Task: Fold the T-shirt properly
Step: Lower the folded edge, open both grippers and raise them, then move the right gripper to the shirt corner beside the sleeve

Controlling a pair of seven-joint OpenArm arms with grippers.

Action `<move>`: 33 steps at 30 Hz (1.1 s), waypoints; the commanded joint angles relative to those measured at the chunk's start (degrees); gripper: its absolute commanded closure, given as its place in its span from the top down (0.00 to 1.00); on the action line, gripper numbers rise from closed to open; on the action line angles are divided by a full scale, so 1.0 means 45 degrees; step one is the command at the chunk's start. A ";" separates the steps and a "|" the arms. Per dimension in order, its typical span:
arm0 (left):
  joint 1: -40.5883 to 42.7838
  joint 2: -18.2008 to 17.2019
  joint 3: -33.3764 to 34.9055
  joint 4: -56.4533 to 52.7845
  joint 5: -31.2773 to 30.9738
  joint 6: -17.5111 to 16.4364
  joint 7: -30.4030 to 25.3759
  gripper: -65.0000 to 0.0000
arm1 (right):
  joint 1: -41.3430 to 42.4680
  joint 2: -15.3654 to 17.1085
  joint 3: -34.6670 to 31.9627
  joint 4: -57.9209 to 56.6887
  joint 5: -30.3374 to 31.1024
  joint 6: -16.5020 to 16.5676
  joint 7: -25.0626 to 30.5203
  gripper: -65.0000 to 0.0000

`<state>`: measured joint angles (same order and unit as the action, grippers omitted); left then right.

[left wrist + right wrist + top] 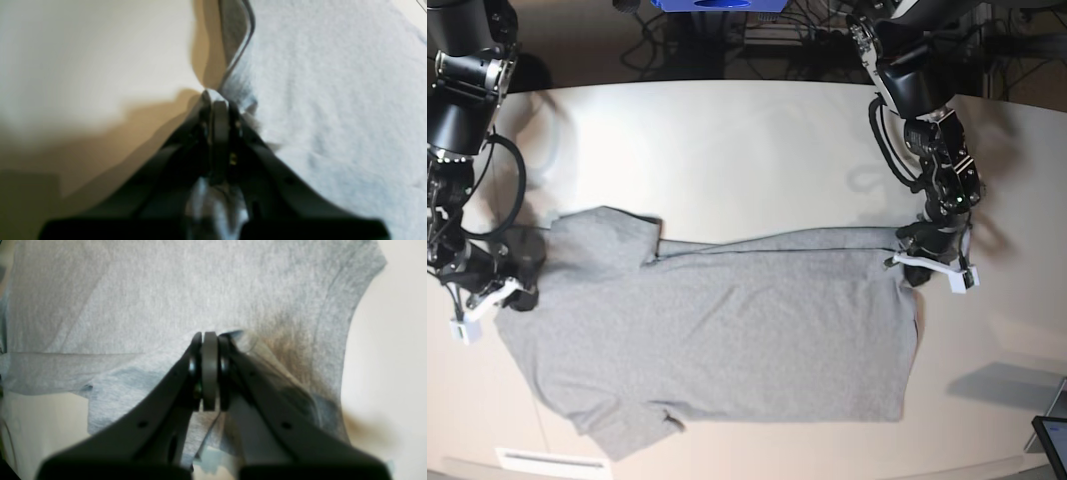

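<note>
With the shirt (pixel 727 330) spread plain side up at table (pixel 757 140) centre, its 3 and 9 o'clock edges are pinched by the closed left gripper (pixel 911 240) and right gripper (pixel 515 283); a first fold seems already laid, needing both grippers to let go and rise away.

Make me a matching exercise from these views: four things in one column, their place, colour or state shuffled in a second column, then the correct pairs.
Things
1. T-shirt
2. left gripper
3. right gripper
4. table

Descriptions
A. pale beige, bare along the far side in the base view
B. shut on the hem edge, at the base view's right
C. light heather grey, spread flat with its far edge folded over
D. shut on the cloth beside a sleeve, at the base view's left

Pairs: 1-C, 2-B, 3-D, 4-A
</note>
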<state>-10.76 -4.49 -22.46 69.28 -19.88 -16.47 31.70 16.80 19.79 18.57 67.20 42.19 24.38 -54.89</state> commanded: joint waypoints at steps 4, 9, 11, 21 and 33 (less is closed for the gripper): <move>-0.0001 -0.0184 -0.0079 0.0830 -0.0007 -0.0042 -0.0022 0.00 | 0.0341 0.0496 0.0064 0.0256 0.0245 0.0042 0.0233 0.27; 0.0819 -0.0438 -0.0098 0.2139 -0.0086 -0.0023 -0.0022 0.13 | 0.0341 0.0769 0.0162 0.0315 0.0264 0.0042 0.0213 0.64; 0.1113 -0.0438 -0.0352 0.2647 -0.0046 -0.0023 -0.0002 0.30 | 0.0341 0.0886 0.0162 0.0315 0.0264 0.0042 0.0213 0.73; 0.3320 -0.0379 -0.1876 0.6808 0.0012 -0.0042 0.0916 0.67 | -0.1808 0.0437 0.0650 0.5550 0.0362 -0.0778 -0.1623 0.74; 0.5977 -0.0164 -0.0880 0.7844 0.0012 -0.0042 0.0877 0.13 | -0.3508 -0.3314 0.4773 0.6469 0.0343 -0.1247 -0.4456 0.51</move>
<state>16.29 -4.62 -26.02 103.44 -19.49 -16.71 37.08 -0.40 3.81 40.10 95.33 42.19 18.55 -76.42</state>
